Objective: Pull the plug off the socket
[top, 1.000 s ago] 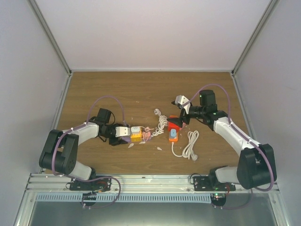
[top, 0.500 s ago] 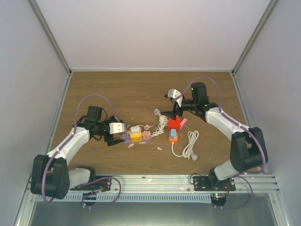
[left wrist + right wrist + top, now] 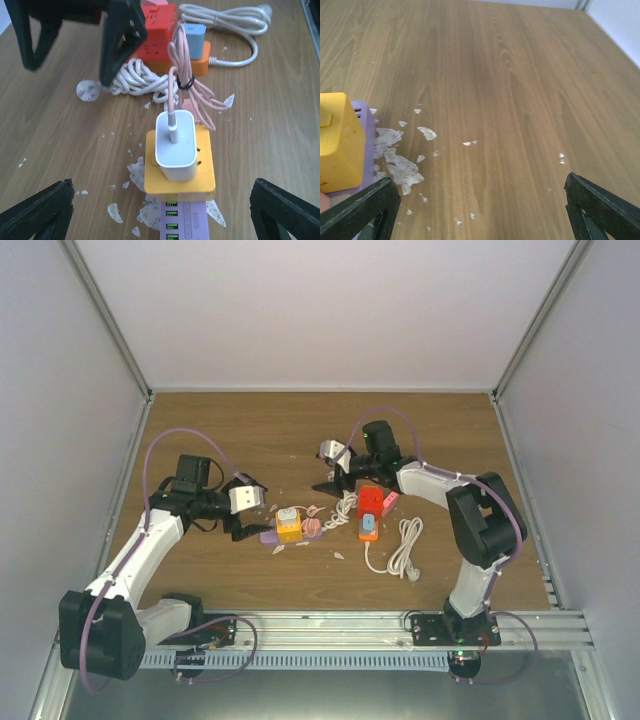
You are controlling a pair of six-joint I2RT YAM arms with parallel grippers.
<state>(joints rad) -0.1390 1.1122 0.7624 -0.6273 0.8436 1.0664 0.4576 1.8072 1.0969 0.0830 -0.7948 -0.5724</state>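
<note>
On the wooden table [image 3: 300, 430], both claws gaped wide and empty — the left gripper [image 3: 243, 523] just left of the yellow socket [image 3: 205, 172], the right gripper [image 3: 335, 483] farther right — with the white plug [image 3: 175, 145] seated in it.

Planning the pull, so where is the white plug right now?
In the left wrist view the white plug sits centre frame, seated in the yellow socket, just ahead of the left tool's open fingers, with the coiled white cable beyond it.
</note>
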